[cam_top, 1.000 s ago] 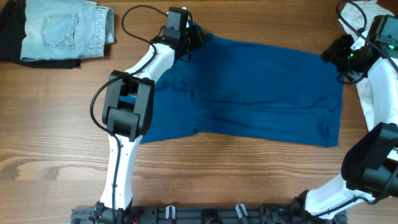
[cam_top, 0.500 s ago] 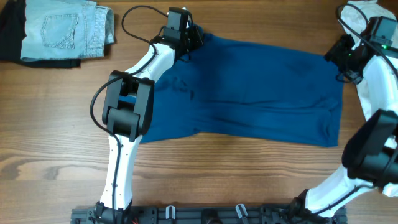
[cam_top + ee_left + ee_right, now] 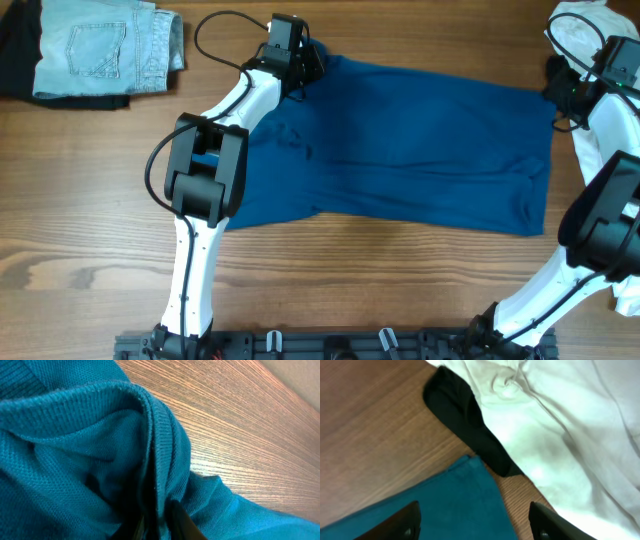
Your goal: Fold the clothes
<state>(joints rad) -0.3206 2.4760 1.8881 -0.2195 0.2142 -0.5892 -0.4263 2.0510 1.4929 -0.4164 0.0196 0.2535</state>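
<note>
The deep-blue top (image 3: 400, 140) lies spread across the middle of the wooden table. My left gripper (image 3: 308, 62) is at the top's far left corner, shut on a bunched fold of the blue cloth (image 3: 150, 460). My right gripper (image 3: 562, 92) is open and empty above the top's far right corner (image 3: 465, 505), its two fingertips wide apart on either side of the cloth's edge.
A pale blue denim piece (image 3: 100, 45) lies on dark cloth at the far left. A white garment (image 3: 560, 425) with a black piece (image 3: 465, 425) lies at the far right, next to the right gripper. Bare wood runs along the front of the table (image 3: 380, 280).
My right gripper has moved down toward the top's far right corner. The left gripper has not moved.
</note>
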